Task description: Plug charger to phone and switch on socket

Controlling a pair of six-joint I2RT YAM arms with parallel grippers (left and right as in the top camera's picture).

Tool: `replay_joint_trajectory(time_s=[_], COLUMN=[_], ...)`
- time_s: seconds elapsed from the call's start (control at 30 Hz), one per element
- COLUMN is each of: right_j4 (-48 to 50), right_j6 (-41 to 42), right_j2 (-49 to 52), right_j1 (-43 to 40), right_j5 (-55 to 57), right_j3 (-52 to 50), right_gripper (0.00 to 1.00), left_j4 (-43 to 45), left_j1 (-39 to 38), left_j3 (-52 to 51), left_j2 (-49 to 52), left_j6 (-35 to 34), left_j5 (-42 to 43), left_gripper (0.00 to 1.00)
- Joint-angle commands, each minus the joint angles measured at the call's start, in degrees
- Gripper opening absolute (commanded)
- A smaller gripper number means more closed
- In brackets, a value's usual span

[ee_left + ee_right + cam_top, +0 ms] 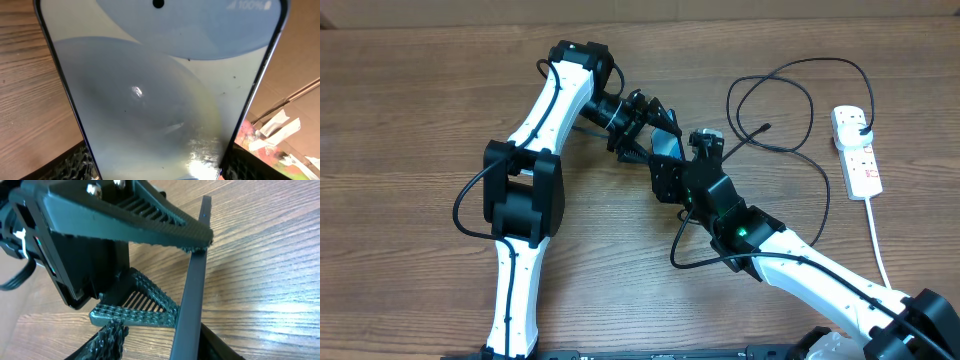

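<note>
Plainly, my left gripper (645,125) clamps the phone (150,100) over the table (420,100); its wrist view shows the screen, the right wrist view only an edge. My right gripper (660,152) is partly open.

Socket (857,150) lies on table (420,100). Charger (764,128) is plugged into socket's far end, its cable looping out to socket's left. Phone (160,100) sits well left of socket, beyond the charger's loops.

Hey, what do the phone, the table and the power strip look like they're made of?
Phone: glossy glass front, going by the reflections, dark frame. Table: matte wood grain, maybe laminate. Power strip: smooth white shell, likely plastic.
</note>
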Motion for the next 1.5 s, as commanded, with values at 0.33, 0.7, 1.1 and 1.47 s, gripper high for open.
replay_joint_trajectory(time_s=[0.33,0.7,1.1,1.47], right_j4=[2.6,2.9,2.8,3.2], right_j6=[7.4,7.3,5.3,0.6], right_j2=[2.6,2.6,2.9,2.9], right_j1=[0.3,0.3,0.3,0.3], right_j5=[4.7,4.8,5.4,5.4], right_j3=[1.2,1.2,1.2,1.2], right_gripper=[0.42,0.33,0.25,0.15], left_j4=[1.0,1.4,1.4,1.4], left_j1=[-0.2,-0.6,-0.9,-0.9], left_j3=[1.6,1.6,1.6,1.6], left_j2=[0.0,0.0,0.0,0.0], left_j6=[-0.6,-0.6,-0.6,-0.8], left_j5=[1.6,1.6,1.6,1.6], left_gripper=[0.71,0.71,0.71,0.71])
